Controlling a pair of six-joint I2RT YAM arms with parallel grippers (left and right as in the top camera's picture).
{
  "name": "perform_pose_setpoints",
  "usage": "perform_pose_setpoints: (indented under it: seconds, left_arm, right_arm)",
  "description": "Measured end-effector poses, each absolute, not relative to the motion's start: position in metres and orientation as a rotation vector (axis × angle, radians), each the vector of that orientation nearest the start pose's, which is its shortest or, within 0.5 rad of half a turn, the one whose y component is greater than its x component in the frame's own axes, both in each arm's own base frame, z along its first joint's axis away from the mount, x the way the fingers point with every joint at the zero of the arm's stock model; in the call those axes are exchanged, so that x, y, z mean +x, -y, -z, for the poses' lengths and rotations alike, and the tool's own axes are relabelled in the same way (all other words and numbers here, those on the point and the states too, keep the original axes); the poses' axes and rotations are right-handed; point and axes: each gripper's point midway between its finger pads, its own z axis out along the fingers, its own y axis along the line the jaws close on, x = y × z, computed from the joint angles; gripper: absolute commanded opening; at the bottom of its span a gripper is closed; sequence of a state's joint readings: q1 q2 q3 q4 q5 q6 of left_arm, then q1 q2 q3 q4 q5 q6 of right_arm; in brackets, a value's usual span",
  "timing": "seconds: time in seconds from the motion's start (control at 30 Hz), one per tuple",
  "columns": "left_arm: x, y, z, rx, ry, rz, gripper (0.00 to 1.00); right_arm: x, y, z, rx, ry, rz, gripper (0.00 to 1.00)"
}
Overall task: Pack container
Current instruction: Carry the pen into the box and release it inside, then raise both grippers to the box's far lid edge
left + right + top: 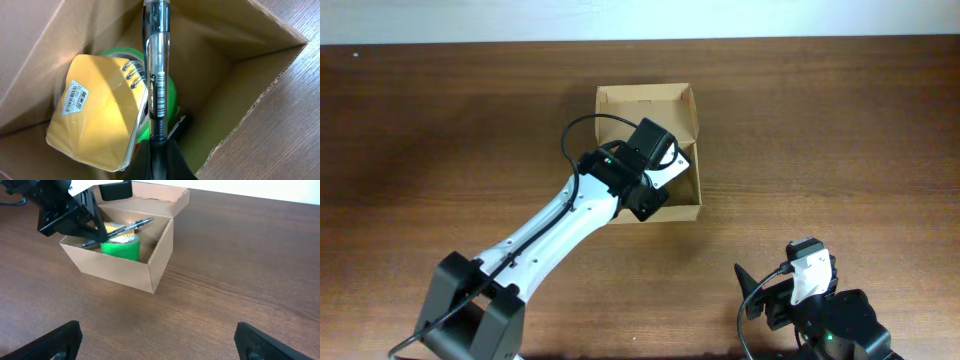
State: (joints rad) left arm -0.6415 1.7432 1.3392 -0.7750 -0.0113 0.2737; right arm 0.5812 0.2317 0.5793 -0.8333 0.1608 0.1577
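Overhead, the container sits open near the middle of the table, its flap tipped back so the left arm can reach straight in. The left gripper is clamped on a clear-barrelled pen, held aslant above a green tape roll and a yellow spiral notepad already inside; it is probably about to lay the pen down. The right gripper hangs spread wide and empty, well apart from the container.
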Motion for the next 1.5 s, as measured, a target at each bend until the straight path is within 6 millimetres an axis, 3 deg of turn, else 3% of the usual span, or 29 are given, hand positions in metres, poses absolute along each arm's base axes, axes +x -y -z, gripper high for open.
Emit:
perform_pose_setpoints:
  seconds: [0.13,0.37,0.5,0.83,1.03,1.17,1.33,1.5]
  left_arm:
    - [0.328,0.243,-0.105,1.214,-2.472,0.086,0.02]
    - [0.326,0.242,-0.104,1.223,-2.477,0.083,0.16]
    - [0.325,0.241,-0.104,1.234,-2.479,0.08,0.29]
    - [0.325,0.24,-0.103,1.242,-2.478,0.078,0.7]
    - [0.325,0.241,-0.106,1.205,-2.494,0.086,0.81]
    - [0.336,0.249,-0.126,1.122,-2.482,0.116,0.84]
    - [0.356,0.27,-0.176,1.003,-2.401,0.201,0.98]
    - [0.364,0.279,-0.21,0.931,-2.352,0.263,1.0]
  right_arm:
    - [0.173,-0.08,-0.2,-0.335,-2.035,-0.294,0.99]
    - [0.173,-0.08,-0.2,-0.335,-2.035,-0.293,0.99]
    - [0.173,-0.08,-0.2,-0.335,-2.035,-0.294,0.99]
    - [0.173,-0.08,-0.2,-0.335,-2.035,-0.293,0.99]
    - [0.173,-0.08,-0.2,-0.335,-2.035,-0.294,0.99]
    - [0.173,-0.081,-0.2,-0.335,-2.034,-0.294,0.99]
    - [0.178,-0.086,-0.215,-0.323,-1.973,-0.327,0.99]
    - [0.185,-0.096,-0.245,-0.283,-1.855,-0.416,0.99]
